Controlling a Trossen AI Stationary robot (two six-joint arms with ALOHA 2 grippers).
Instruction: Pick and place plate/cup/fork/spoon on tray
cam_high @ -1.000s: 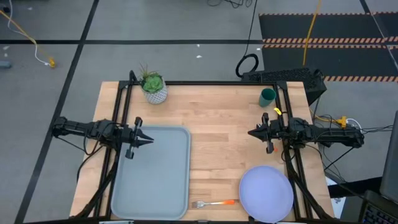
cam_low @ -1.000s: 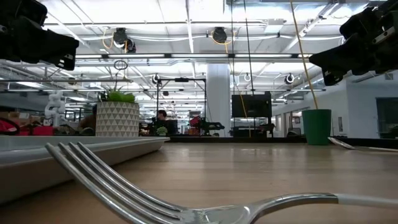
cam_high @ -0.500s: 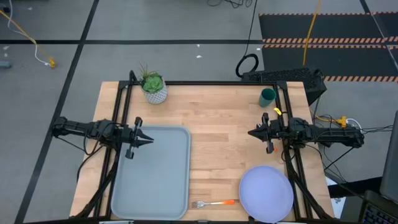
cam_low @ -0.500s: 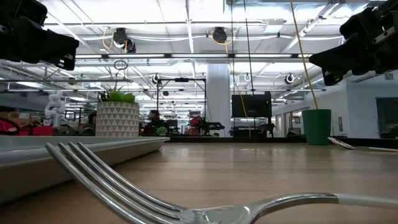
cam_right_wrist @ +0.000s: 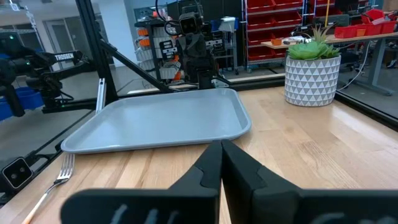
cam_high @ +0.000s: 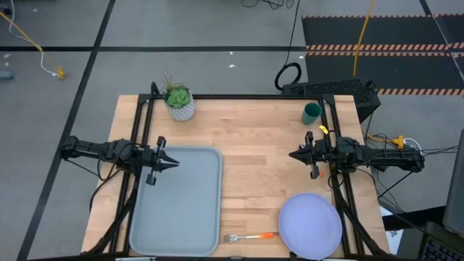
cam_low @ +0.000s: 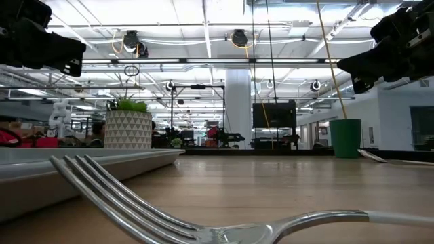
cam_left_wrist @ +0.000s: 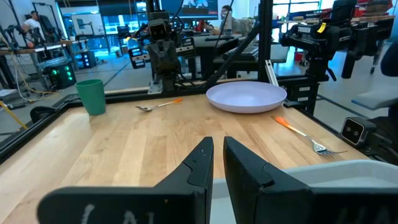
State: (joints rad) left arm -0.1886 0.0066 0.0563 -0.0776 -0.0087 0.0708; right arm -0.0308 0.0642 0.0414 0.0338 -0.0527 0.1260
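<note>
Bright overhead ceiling lights, soft shadows, sharp views.

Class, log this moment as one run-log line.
tray: bare | plate, fork: on table | left gripper: over tray edge | right gripper: shut, idle

1. High view: overhead, straight down, takes in the whole table, both arms and the floor around it.
2. Low view: at tabletop level near the table's front edge, very close to the fork, facing across into the room.
3. Left wrist view: faces across the table toward the plate.
4. Right wrist view: faces opposite, toward the tray.
5. Shared: potted plant appears in the high, low and right wrist views.
</note>
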